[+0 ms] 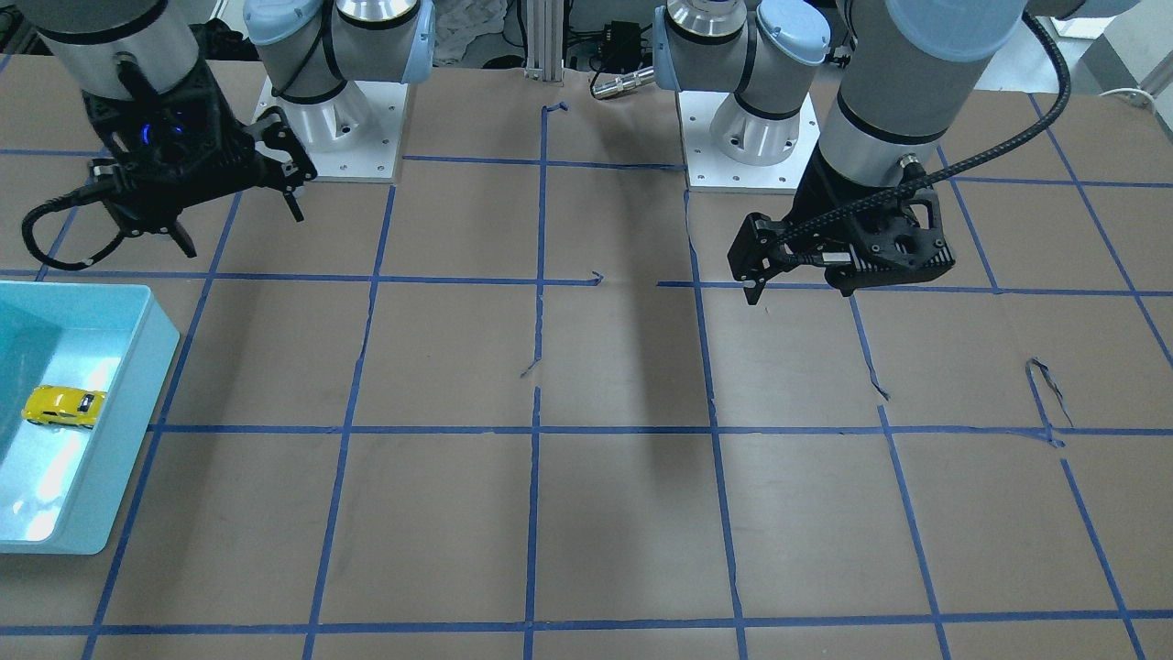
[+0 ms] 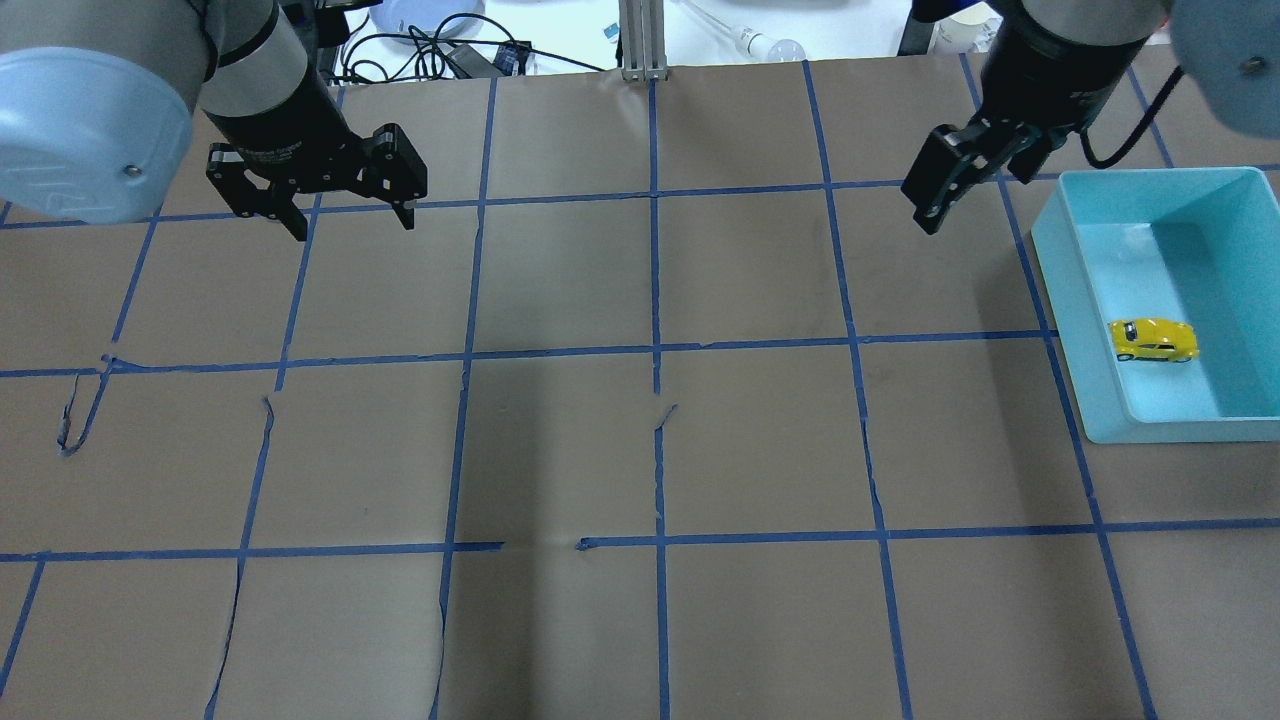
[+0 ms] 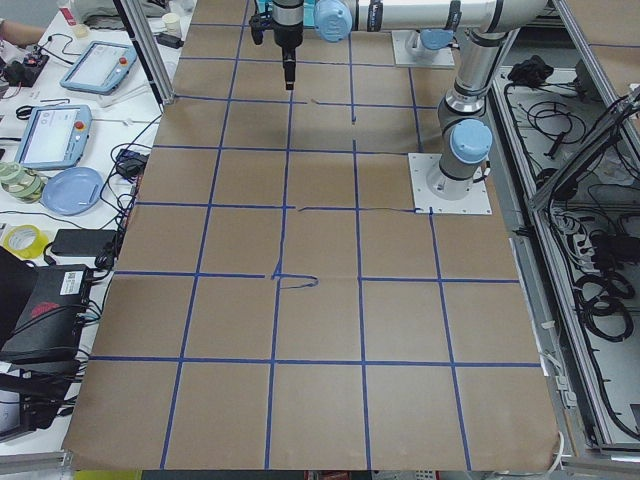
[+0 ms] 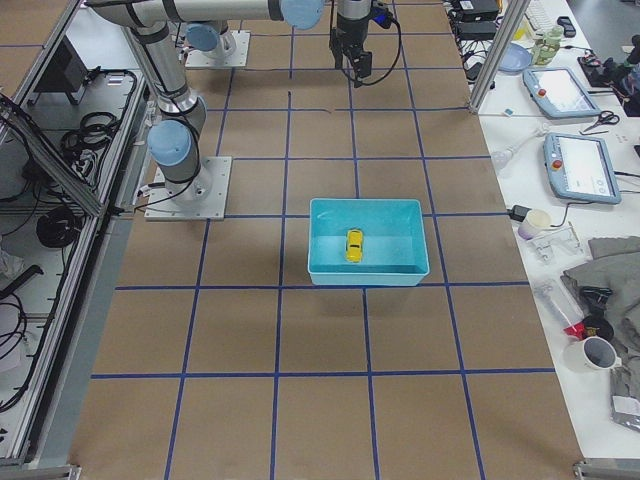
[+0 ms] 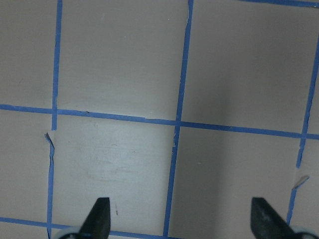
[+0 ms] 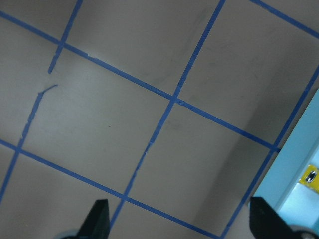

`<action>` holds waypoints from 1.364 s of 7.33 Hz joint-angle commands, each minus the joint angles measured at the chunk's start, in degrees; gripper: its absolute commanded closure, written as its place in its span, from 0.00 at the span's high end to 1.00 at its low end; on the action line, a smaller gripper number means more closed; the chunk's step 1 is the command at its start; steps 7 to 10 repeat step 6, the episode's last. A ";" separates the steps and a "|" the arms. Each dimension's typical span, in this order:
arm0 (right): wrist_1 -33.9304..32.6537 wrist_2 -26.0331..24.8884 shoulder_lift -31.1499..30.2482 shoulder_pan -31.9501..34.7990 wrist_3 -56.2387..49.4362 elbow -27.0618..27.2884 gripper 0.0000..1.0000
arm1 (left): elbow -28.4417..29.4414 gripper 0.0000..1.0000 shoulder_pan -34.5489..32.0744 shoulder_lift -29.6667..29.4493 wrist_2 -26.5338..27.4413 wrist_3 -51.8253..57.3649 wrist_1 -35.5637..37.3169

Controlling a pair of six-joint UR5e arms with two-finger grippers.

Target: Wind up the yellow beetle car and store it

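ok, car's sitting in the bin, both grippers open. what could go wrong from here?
The right gripper hovers near a corner of the teal bin; a low sweep could clip its rim. If the yellow beetle car is wound, it may roll into a wall, though the walls look tall enough to hold it.

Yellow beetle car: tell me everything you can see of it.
The yellow beetle car is a tiny toy with a rounded, glossy bright yellow body, dark windows, black marks on the roof and small dark wheels. Whether it is metal or plastic cannot be told. It stands upright on its wheels on the floor of the light blue bin, roughly mid-floor and clear of all four walls. Only the bin floor touches it.
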 commanded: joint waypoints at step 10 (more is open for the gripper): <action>0.54 -0.32 -0.02 1.68 26.58 -0.99 1.00 | 0.00 1.00 0.00 0.04 0.00 0.07 -0.06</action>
